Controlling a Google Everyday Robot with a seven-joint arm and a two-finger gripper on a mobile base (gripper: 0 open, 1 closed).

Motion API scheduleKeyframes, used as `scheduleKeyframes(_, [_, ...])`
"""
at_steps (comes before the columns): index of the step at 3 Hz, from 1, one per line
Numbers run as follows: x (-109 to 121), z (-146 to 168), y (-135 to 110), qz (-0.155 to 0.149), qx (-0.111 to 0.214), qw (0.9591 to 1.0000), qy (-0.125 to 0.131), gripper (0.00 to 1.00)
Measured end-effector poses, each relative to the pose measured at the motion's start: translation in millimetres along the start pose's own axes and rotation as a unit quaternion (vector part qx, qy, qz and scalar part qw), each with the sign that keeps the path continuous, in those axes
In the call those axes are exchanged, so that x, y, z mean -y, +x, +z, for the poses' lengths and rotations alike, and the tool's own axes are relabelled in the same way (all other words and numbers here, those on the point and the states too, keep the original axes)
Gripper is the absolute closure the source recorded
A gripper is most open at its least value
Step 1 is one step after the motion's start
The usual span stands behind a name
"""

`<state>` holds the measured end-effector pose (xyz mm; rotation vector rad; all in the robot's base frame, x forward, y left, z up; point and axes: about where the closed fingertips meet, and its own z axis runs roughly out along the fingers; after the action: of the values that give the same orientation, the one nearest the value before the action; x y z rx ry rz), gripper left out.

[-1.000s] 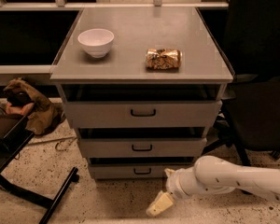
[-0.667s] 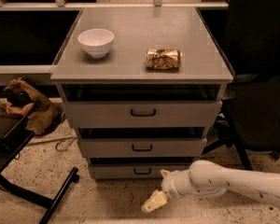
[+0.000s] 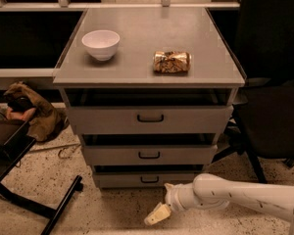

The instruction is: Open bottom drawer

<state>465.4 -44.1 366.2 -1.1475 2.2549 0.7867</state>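
The grey table (image 3: 137, 72) stands in the middle and is the biggest thing; its flat top carries two small things and its front has three drawers, one under the other. To the right of the table, very near its side, there is a black chair (image 3: 269, 121) with its legs on the speckled floor. The white arm (image 3: 235, 195) of the robot comes in low from the right, in front of the table and under the level of its lowest drawer. The top drawer (image 3: 108, 119) is the tallest front and the middle drawer (image 3: 112, 154) is just below it. The bottom drawer (image 3: 122, 179) is at the foot of the table, close to the floor, with a dark gap above it. To the left of the table, a black frame (image 3: 39, 207) lies on the floor, and a brown rag (image 3: 29, 114) is heaped near the left side of the table. A white bowl (image 3: 101, 44) stands upright on the left part of the table top. A crumpled golden can (image 3: 172, 62) lies on its side on the right part, well apart from the bowl. The pincer (image 3: 158, 213) hangs in front of the table, lower than the bottom drawer and a little right of its middle, not touching it; it is released. The small dark handle (image 3: 149, 179) sits at the centre of the bottom drawer, above the pincer.
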Motion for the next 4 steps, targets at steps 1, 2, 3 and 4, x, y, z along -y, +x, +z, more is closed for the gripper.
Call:
scheduleKeyframes(1, [5.4,13.0,2.3,-0.002,0.013,0.9999,-0.001,0.0])
scheduleKeyframes(2, [24.1,56.2,-4.8,-0.026,0.042,0.9988,-0.002,0.0])
scheduleKeyframes(3, [47.8,95.5,-9.1,-0.042,0.059,0.9972,0.013,0.0])
scheduleKeyframes(4, [74.4,119.2,-11.5,-0.052,0.061,0.9958,0.046,0.0])
